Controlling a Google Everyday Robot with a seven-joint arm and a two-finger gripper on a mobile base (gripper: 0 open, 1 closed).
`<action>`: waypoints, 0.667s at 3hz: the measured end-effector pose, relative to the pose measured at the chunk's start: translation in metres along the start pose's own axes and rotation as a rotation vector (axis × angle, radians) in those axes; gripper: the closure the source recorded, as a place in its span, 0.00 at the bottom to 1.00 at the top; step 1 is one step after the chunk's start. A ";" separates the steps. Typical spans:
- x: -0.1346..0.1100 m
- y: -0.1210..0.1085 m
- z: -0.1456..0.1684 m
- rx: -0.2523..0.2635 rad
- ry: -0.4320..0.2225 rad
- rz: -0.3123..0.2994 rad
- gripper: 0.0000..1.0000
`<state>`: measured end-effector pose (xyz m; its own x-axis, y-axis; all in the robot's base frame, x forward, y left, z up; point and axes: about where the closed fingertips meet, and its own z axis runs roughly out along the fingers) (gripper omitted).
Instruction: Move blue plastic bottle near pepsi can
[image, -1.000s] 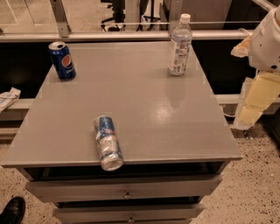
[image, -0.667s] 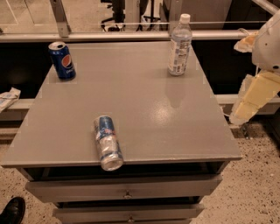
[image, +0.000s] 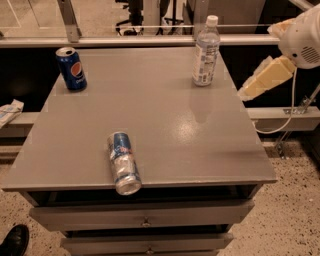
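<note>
Blue plastic bottle (image: 205, 51) is standing upright at the worktop's (image: 165, 125) far right corner, probably light and crushable, best gripped mid-body. Gripper (image: 251, 89) is hovering beyond the right edge, fully open.

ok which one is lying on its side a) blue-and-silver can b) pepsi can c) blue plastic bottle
a: the blue-and-silver can lies on its side near the front edge of the table, while the pepsi can and blue plastic bottle stand upright; the gripper is off beyond its right edge.
</note>
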<state>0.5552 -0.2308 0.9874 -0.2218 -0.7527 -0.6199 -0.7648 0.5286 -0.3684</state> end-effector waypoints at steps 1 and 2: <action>-0.029 -0.033 0.050 0.005 -0.172 0.107 0.00; -0.046 -0.035 0.087 -0.051 -0.203 0.139 0.00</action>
<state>0.6450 -0.1800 0.9683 -0.2052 -0.5769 -0.7906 -0.7662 0.5973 -0.2370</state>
